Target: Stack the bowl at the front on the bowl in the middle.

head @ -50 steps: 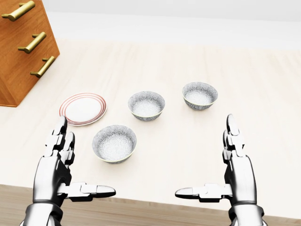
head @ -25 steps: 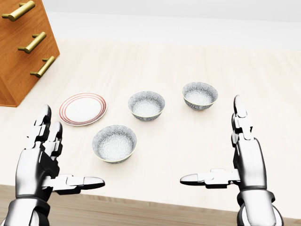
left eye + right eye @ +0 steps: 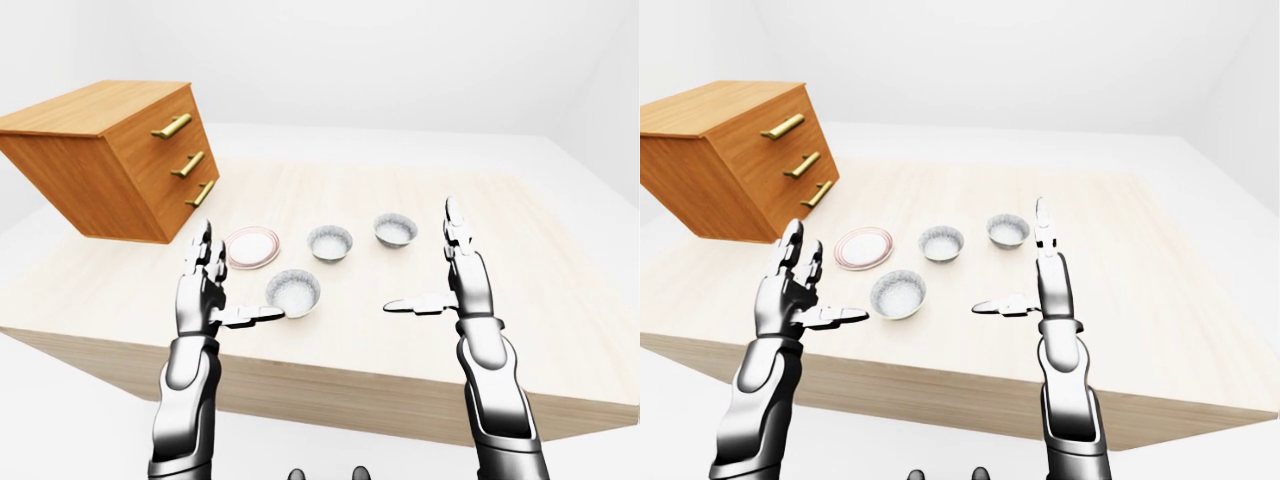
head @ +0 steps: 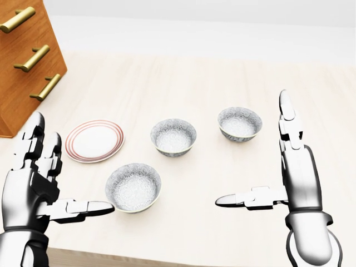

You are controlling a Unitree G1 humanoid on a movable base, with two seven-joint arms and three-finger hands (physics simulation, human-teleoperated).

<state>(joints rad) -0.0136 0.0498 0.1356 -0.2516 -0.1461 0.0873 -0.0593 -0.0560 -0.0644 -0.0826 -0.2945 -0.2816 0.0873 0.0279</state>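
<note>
In the head view the front bowl [image 4: 133,187], a round ceramic bowl with a speckled grey-and-white glaze, sits upright in the lower centre-left of the frame on the pale wooden counter [image 4: 194,83]. It is empty and nothing grips it. The middle bowl [image 4: 173,136], a matching speckled one, stands above it and slightly to the right, with a clear strip of counter between the two rims.

The left hand [image 4: 28,189], a white-and-black five-finger hand, is raised in the lower left of the frame, just left of the front bowl. Its fingers [image 4: 83,208] are spread wide, and the thumb points right with its tip at the bowl's lower-left wall. Whether the tip touches the bowl or hangs above it cannot be told.

The right hand [image 4: 297,178] stands in the lower right, also splayed and holding nothing. Its thumb points left across a wide bare gap, well apart from either bowl.

The left hand is plainly the nearer one, and the bowl lies directly to the right of its open palm. Being round, the bowl has no long axis to line up with. The grasp would likely depend on getting the fingers over the near rim. The carry would then go up and a little rightward in the frame.

A white round plate with red rings [image 4: 94,141] lies just above the left hand. A third speckled bowl [image 4: 240,123] sits right of the middle one, and a brown wooden drawer chest with brass handles [image 4: 22,72] fills the upper left corner.
</note>
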